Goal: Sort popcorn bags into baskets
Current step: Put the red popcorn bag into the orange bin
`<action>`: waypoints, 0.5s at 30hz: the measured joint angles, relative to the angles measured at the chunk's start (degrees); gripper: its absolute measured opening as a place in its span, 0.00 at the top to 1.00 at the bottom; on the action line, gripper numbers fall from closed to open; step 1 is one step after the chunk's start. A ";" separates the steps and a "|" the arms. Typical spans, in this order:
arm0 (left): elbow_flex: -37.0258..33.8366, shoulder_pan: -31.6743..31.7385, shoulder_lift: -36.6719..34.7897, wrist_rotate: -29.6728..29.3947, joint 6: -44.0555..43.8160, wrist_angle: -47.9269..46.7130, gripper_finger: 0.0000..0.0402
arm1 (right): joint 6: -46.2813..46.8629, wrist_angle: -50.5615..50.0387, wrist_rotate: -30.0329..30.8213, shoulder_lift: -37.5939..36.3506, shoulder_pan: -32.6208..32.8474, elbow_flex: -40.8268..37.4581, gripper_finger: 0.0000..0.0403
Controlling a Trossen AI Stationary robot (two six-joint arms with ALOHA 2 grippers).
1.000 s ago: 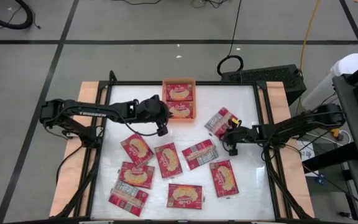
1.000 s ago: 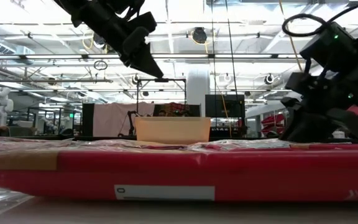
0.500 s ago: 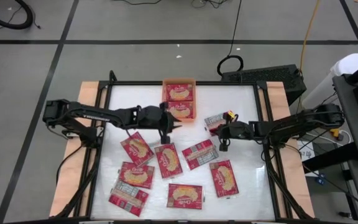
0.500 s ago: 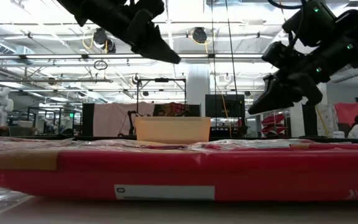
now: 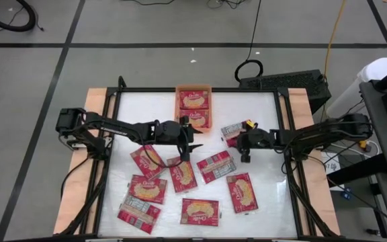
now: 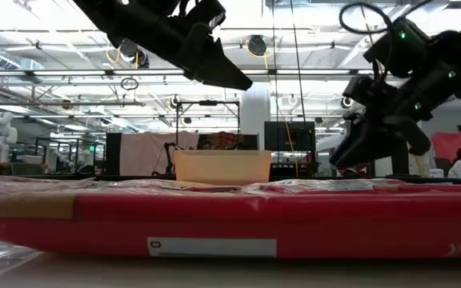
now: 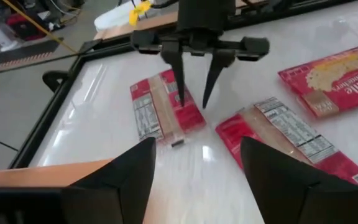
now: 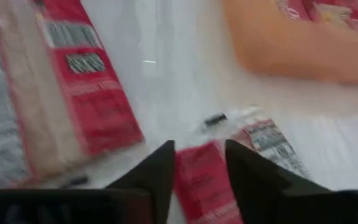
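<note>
Hovering my left gripper (image 5: 186, 146) with spread, empty fingers over a popcorn bag (image 5: 182, 173) near the desk's middle, I am preparing a pick. My right gripper (image 7: 191, 93), also unclenched and empty, is hanging above a face-down bag (image 7: 162, 113) toward the right edge. Next, I think, lowering and closing, then carrying to the orange tray (image 5: 193, 88) at the far edge.

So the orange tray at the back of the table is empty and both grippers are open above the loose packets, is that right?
Not quite. The orange tray is not empty: the high view shows two red packets in it. The rest holds: the left gripper and right gripper are open above the loose packets.
</note>
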 joint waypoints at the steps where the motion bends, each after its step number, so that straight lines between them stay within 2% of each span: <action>1: 0.00 0.00 0.04 0.00 0.01 0.14 0.41 | -1.08 2.00 -0.66 0.35 -0.52 -0.95 0.62; 4: 0.00 0.16 0.05 0.00 0.62 1.31 0.41 | -2.08 8.74 -4.67 1.82 -2.30 -3.03 0.53; 8: 0.00 0.81 0.06 0.00 1.66 1.84 0.40 | -2.44 11.06 -6.28 7.27 -4.14 -4.21 0.50; 12: 0.00 1.78 0.06 0.04 1.67 2.63 0.40 | -3.89 17.69 -7.40 14.34 -4.64 -4.01 0.53; 15: 0.00 2.19 0.06 0.04 1.48 2.65 0.40 | -3.75 21.77 -6.09 18.78 -4.63 -4.01 0.63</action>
